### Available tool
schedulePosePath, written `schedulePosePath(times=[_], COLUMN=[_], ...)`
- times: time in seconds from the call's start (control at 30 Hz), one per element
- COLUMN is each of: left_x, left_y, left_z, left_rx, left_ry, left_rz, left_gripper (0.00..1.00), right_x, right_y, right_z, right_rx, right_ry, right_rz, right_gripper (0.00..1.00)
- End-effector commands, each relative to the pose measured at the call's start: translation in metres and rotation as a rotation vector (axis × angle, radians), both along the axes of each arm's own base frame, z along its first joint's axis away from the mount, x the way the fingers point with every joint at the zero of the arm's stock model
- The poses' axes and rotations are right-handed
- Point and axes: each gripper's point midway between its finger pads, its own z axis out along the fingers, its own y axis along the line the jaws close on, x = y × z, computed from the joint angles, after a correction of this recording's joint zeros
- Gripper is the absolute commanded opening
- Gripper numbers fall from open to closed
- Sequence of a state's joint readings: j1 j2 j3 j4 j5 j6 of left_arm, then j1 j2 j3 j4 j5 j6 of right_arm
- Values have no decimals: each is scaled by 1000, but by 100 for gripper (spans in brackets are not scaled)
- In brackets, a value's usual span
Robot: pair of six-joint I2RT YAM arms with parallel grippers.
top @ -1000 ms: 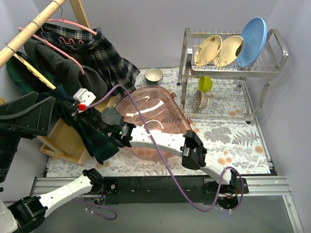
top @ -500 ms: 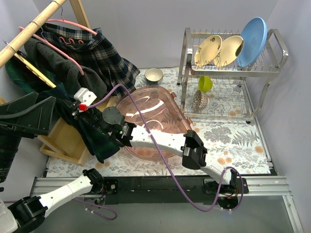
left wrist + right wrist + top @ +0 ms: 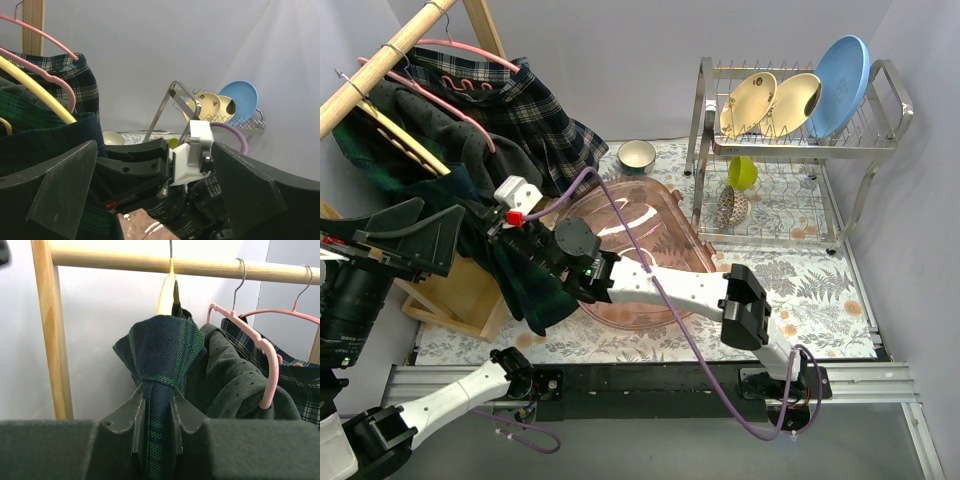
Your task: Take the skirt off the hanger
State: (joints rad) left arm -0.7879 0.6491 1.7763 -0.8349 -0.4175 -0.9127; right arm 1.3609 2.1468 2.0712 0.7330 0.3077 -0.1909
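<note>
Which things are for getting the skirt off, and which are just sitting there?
For the job:
skirt
yellow hanger
wooden rail
right gripper, pinching the skirt

Just sitting there:
dish rack
plates
bowl
pink tub
pink hangers
grey top

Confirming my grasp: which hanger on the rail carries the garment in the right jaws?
The yellow hanger, draped with the green plaid skirt; the pink hangers hang clear of the jaws.
</note>
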Motion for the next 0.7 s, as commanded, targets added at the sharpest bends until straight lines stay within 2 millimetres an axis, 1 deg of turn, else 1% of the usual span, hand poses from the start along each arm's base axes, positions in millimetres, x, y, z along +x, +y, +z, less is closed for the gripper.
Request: schedulePosePath(times=[0.0,0.03,0.1,0.13,0.17,0.23,0.3,0.33,0.37,0.4,0.43,0.47,0.5,0.53,0.57,0.6,0.63,0.67], left_x=[6,8,9,10,11,14,7,9,-1,-2,-2,-2,-1,2,4,5,6,3], left_y=[-1,-2,-2,-1,-2,-2,0,-6,-7,-8,-13,-13,-13,-13,-12,-14,-17,-22], left_z=[-14,-14,-15,-14,-13,-12,1,6,18,22,25,28,28,26,24,23,22,25], left_rx=[37,40,41,38,36,13,-34,-54,-80,-90,-88,-95,-95,-95,-94,-96,-102,-107], left_ry=[41,46,57,60,66,92,87,96,69,64,62,57,58,64,74,82,88,77], left_rz=[21,25,29,34,39,48,26,3,-41,-56,-74,-74,-68,-58,-46,-48,-58,-90], left_gripper=[98,98,96,95,95,95,94,92,91,91,90,90,90,90,90,89,89,88], right_x=[-22,-25,-28,-30,-35,-45,-52,-58,-61,-65,-68,-70,-72,-76,-77,-80,-83,-85], right_y=[-101,-109,-114,-110,-121,-129,-134,-144,-144,-147,-154,-158,-162,-174,-175,-179,-190,-189], right_z=[126,133,132,121,130,132,134,143,140,141,142,143,144,151,144,144,150,140], right_rx=[380,389,385,359,373,366,357,371,359,354,358,361,363,381,366,362,366,341], right_ry=[-113,-121,-121,-119,-129,-139,-145,-150,-147,-153,-145,-145,-141,-138,-131,-133,-134,-128], right_rz=[-10,-2,8,26,36,70,89,110,125,144,159,168,174,187,196,209,215,224], right_gripper=[1,1,1,1,1,1,1,1,1,1,1,1,1,1,1,1,1,1])
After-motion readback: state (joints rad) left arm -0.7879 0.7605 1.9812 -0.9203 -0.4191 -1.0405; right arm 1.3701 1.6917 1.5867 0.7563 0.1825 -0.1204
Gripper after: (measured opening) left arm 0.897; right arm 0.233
